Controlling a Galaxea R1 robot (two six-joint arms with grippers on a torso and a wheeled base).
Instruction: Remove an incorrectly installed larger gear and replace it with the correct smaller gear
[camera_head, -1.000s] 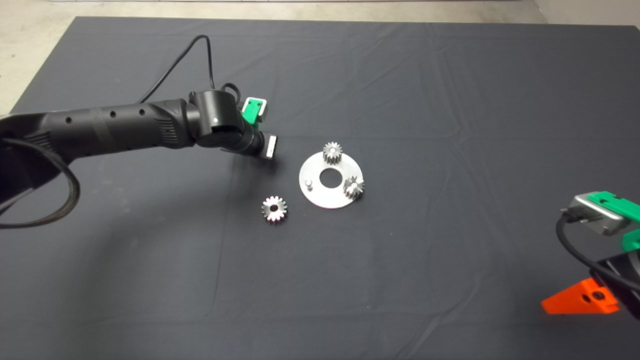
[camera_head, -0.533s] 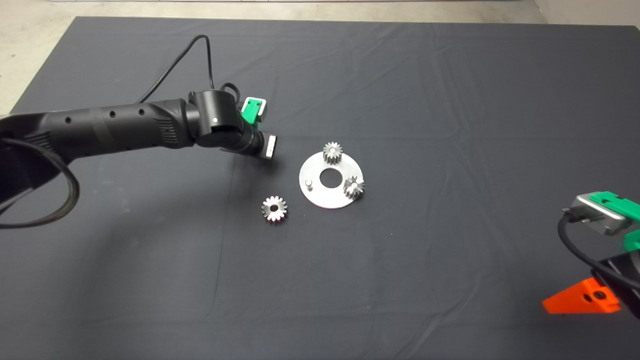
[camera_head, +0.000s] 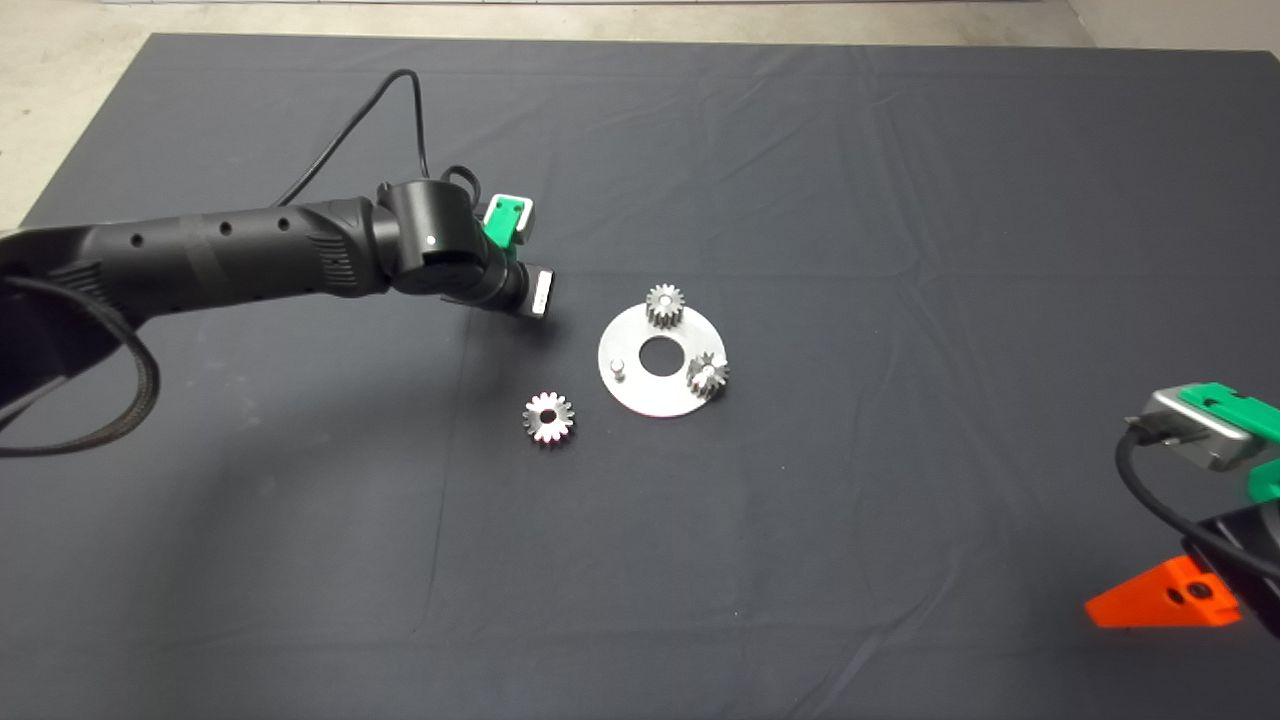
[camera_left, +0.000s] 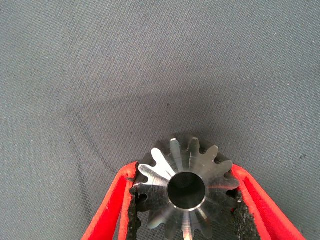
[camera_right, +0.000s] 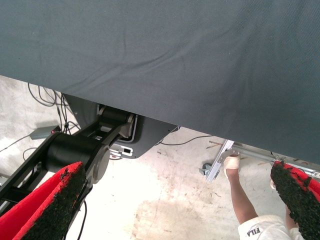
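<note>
Steel plate (camera_head: 660, 405) sits mid-frame in the head view, with two small gears and a bare pin on it. The larger gear (camera_head: 548, 418) lies flat on the mat (camera_head: 800, 150), just lower left of the plate. The left arm (camera_head: 250, 260) hangs at upper left, hiding its load.

Only the left wrist view shows that load: the left gripper (camera_left: 185, 172) clamps the smaller gear (camera_left: 186, 192).

In the right wrist view the right gripper (camera_right: 180, 197) gapes wide at the mat's edge, above a person's leg (camera_right: 240, 192).

Nothing has shifted since a second ago.

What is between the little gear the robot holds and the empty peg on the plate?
Nothing visible. The left gripper holds the little gear near the plate; its peg is bare. The big gear lies on the mat, two other gears sit elsewhere on the plate. The right gripper waits aside.
</note>
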